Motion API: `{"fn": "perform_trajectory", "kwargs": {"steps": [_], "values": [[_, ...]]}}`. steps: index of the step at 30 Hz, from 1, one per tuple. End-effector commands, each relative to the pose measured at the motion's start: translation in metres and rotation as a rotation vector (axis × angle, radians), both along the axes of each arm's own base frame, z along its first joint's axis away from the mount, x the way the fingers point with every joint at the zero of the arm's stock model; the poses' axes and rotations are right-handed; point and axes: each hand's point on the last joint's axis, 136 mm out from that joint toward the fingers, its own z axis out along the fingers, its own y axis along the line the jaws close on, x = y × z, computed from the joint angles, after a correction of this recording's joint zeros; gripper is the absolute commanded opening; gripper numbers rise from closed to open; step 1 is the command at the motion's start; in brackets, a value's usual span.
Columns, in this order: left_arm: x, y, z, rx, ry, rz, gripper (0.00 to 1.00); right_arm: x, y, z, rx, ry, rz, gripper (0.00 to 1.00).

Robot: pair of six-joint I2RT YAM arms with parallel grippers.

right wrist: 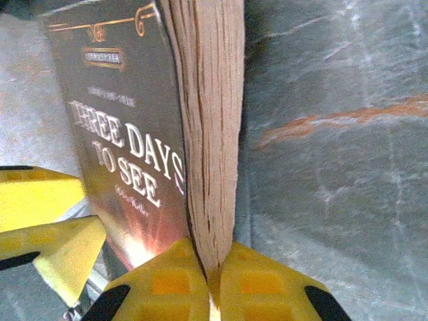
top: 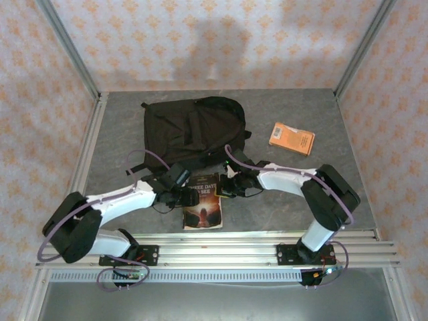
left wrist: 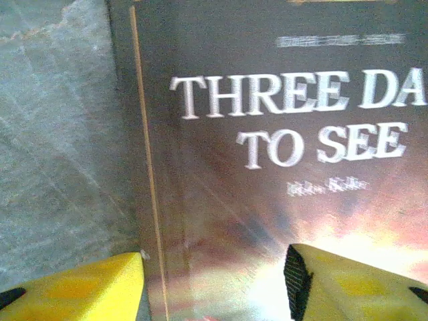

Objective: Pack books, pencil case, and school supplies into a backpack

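Hidden or unclear:
- In the top view the left fingertips are lost under the dark wrist housing.
- In the left wrist view the book's title is cut off at the right edge, and the small print above and below it is blurred.
- The backpack's opening cannot be made out, so its contents cannot be told.

Arms:
- Both arms reach inward from their bases and meet over the book (top: 202, 206), the left at its left edge and the right at its right edge.
- Left gripper (left wrist: 214, 294): the jaws stand well apart. One yellow finger (left wrist: 80, 287) is over the bare table beside the spine and the other is over the cover. Nothing is held.
- Right gripper (right wrist: 208, 277): pinched tight on the book's page edge, with a yellow finger on each side of the paper block.

Items:
- Book: dark cover with a reddish glow and a white title. It lies on the table (top: 301, 187) just in front of the backpack, near the front rail.
- Backpack (top: 194, 130): black and slumped flat at the table's rear centre, with straps trailing toward the arms.
- Orange book (top: 291, 138): flat on the table to the right of the backpack, well apart from both grippers.
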Motion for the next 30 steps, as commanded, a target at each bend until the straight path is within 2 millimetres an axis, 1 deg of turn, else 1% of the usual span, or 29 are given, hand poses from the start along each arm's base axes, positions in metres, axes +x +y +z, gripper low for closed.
{"fn": "perform_trajectory", "kwargs": {"steps": [1,4,6,9,10,11,15,19,23,24,25,28,30], "values": [[0.007,0.008,0.032,-0.003,-0.09,0.045,0.66,0.007,-0.001,0.031,0.032,-0.118,0.025,0.0],[0.006,0.021,0.041,-0.015,-0.105,0.105,0.71,0.008,-0.003,0.046,0.07,-0.163,0.048,0.0],[0.005,0.024,0.045,-0.038,-0.11,0.128,0.73,0.008,-0.004,0.056,0.09,-0.195,0.061,0.0],[0.006,0.027,0.052,-0.065,-0.113,0.148,0.78,0.01,-0.008,0.077,0.139,-0.248,0.076,0.0],[0.006,0.028,0.055,-0.07,-0.113,0.151,0.82,0.01,-0.009,0.084,0.158,-0.264,0.079,0.0],[0.007,0.028,0.06,-0.077,-0.119,0.152,0.82,0.011,-0.009,0.092,0.179,-0.279,0.083,0.0],[0.011,0.024,0.081,-0.124,-0.168,0.128,0.83,0.011,-0.011,0.119,0.242,-0.32,0.098,0.0],[0.014,0.017,0.109,-0.197,-0.229,0.079,0.82,0.006,-0.008,0.151,0.321,-0.37,0.116,0.0],[0.016,0.023,0.141,-0.231,-0.335,0.072,0.82,-0.002,-0.006,0.185,0.408,-0.421,0.147,0.0],[0.016,0.024,0.147,-0.235,-0.356,0.069,0.83,-0.003,-0.005,0.189,0.417,-0.424,0.152,0.0],[0.015,0.025,0.152,-0.238,-0.377,0.066,0.83,-0.007,-0.007,0.204,0.446,-0.456,0.159,0.0],[0.014,0.029,0.158,-0.237,-0.39,0.067,0.86,-0.014,-0.008,0.226,0.496,-0.495,0.173,0.0],[0.013,0.021,0.164,-0.285,-0.391,0.047,0.86,-0.018,-0.008,0.238,0.529,-0.513,0.184,0.0]]}}
